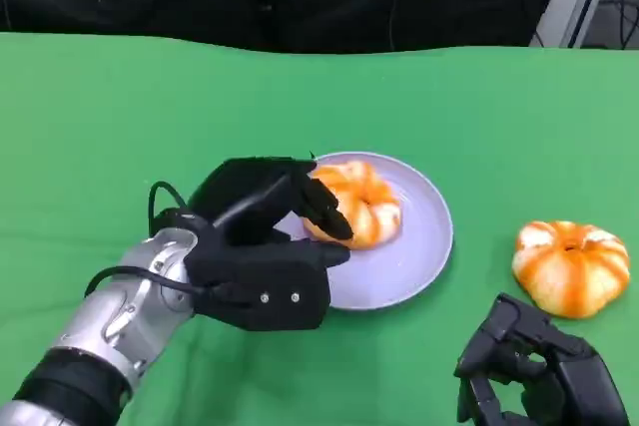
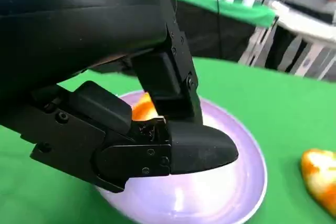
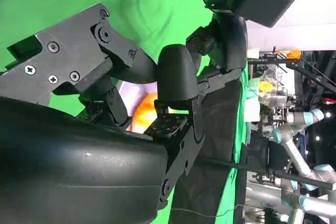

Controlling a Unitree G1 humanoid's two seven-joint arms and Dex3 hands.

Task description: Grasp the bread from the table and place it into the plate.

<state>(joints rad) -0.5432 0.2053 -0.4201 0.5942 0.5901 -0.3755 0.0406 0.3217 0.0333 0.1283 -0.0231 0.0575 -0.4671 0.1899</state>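
Observation:
A lilac plate (image 1: 419, 256) lies on the green table. In it rests an orange-and-white glazed bread (image 1: 371, 205), also glimpsed behind the fingers (image 2: 143, 109). My left hand (image 1: 262, 246) reaches over the plate's left rim. Its fingers (image 1: 324, 209) hang over the bread's left side and the thumb sits just below, but the hand is open and does not hold the bread. My right hand (image 1: 534, 376) hangs at the near right edge, fingers curled in on nothing. A patch of orange bread (image 3: 146, 111) peeks between its fingers.
A second glazed bread (image 1: 571, 266) sits on the table right of the plate, just beyond my right hand; its edge (image 2: 320, 179) also shows in the left wrist view. Green cloth (image 1: 120, 127) stretches far and left. A black backdrop rises behind the table.

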